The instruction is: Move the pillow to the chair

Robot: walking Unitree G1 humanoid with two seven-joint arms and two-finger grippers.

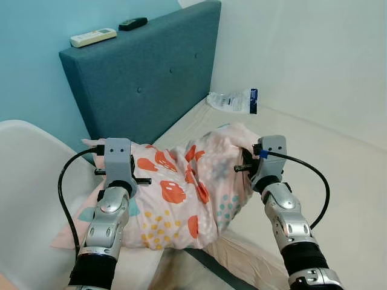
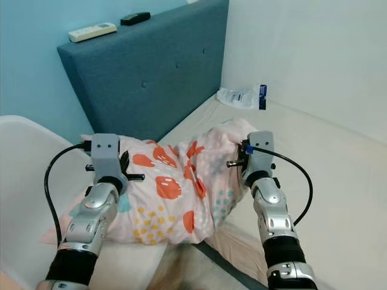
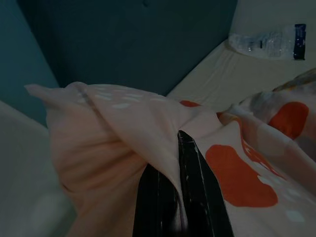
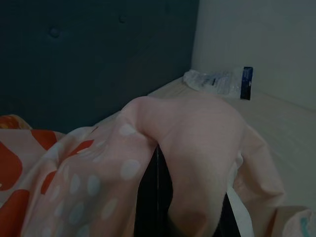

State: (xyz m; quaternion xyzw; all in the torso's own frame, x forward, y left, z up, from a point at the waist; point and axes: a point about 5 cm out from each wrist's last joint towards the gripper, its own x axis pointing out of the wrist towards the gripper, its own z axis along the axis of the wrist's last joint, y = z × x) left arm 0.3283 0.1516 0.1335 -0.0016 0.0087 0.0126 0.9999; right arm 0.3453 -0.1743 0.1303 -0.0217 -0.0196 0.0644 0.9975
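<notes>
Left eye view: you hold 1 pillow [image 1: 181,193] at centre frame between 2 grippers, 1 per end, so it hangs level for transfer. The chair [image 1: 27,199] sits at lower left, partly under the pillow. 2 remotes [image 1: 92,37] lie on the headboard [image 1: 145,72], upper left.

Left wrist view: the left gripper [image 3: 180,192] is clamped on a fabric fold.

Right wrist view: the right gripper [image 4: 158,197] pinches the other corner. 1 packet [image 4: 219,80] lies at upper right.

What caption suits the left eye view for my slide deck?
Both claws, left and right, grip a patterned pillow between bed and white chair.
</notes>
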